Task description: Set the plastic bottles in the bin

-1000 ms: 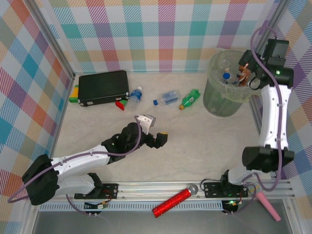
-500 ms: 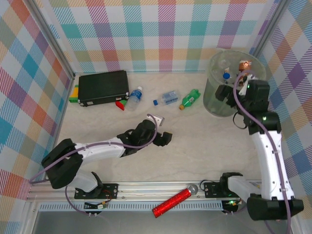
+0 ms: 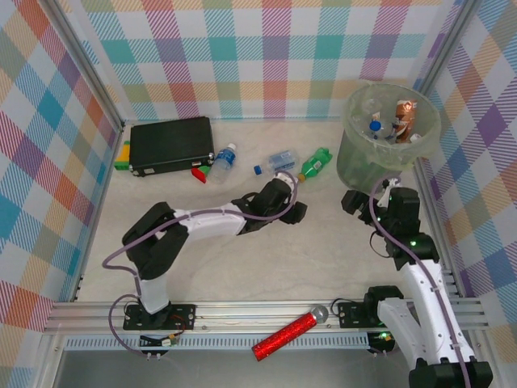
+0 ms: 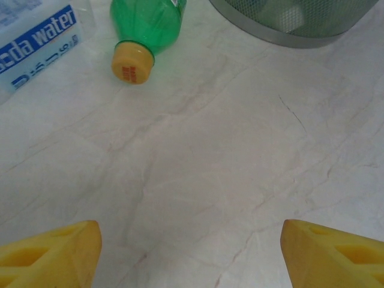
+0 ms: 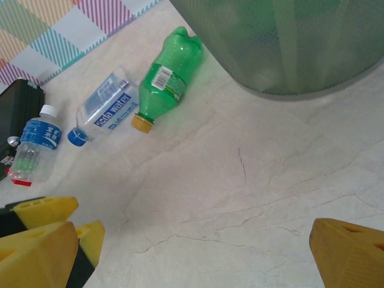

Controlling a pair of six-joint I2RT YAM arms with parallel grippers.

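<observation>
- As I read it, I am on the reach for the next bottle. The left gripper [image 4: 192, 255] hovers over bare table [image 3: 323, 259], and the green bottle [image 4: 149, 21] lies on its side just beyond it on the far side, cap pointing back at the gripper.
- The left fingers are spread wide with nothing between them. They touch neither bottle nor table that I can see.
- The green bottle is near the bin [image 3: 362, 166], just to its left and apart from it.
- The soda-water bottle [image 3: 279, 162] lies just left of the green one; I cannot tell whether they touch.
- The blue-label bottle [image 3: 222, 162] lies farther left, beside the black case [image 3: 170, 145].
- The bin stands at the far right with several bottles [image 3: 376, 125] in it. I judge that three are left to fetch from the table.
- Next, I would push the left gripper farther out and lower it across the green bottle's body. One finger has to go into the narrow space beside the soda-water bottle. The bottle is round, so a glancing touch may roll it away.
- The right gripper [image 5: 195, 255] sits on the near side of the bin, also spread and empty. It is close to the left arm's path to the bin, so I would mind the crossing.
</observation>
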